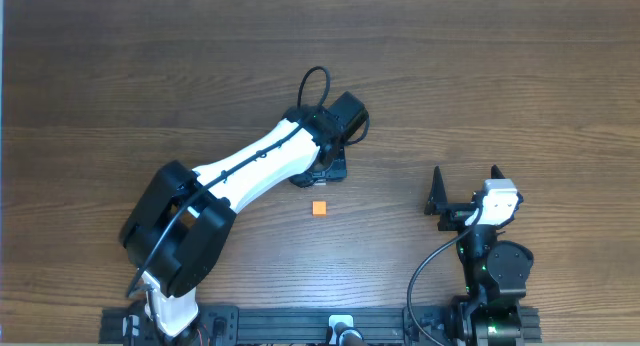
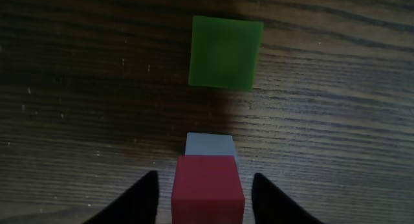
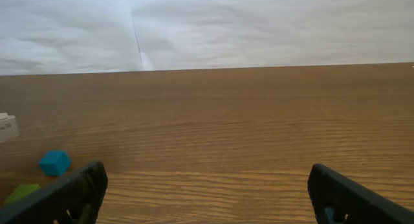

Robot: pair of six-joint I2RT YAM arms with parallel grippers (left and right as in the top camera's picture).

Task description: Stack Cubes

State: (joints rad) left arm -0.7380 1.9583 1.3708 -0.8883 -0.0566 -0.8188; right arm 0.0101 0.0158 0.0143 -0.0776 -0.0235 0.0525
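tabletop (image 2: 77,88): red cube (image 2: 207,188) half-hides grey cube (image 2: 210,145).

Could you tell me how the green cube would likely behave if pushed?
The green cube rests flat on the table, so it would probably slide, not roll or tip. Its crisp square edges suggest it is stiff.

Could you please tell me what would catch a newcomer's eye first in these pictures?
Probably the red cube between the fingers of the left end effector, with a pale cube just beyond it and a green cube farther on. In the top view, a small orange cube lies by itself on the wooden table.
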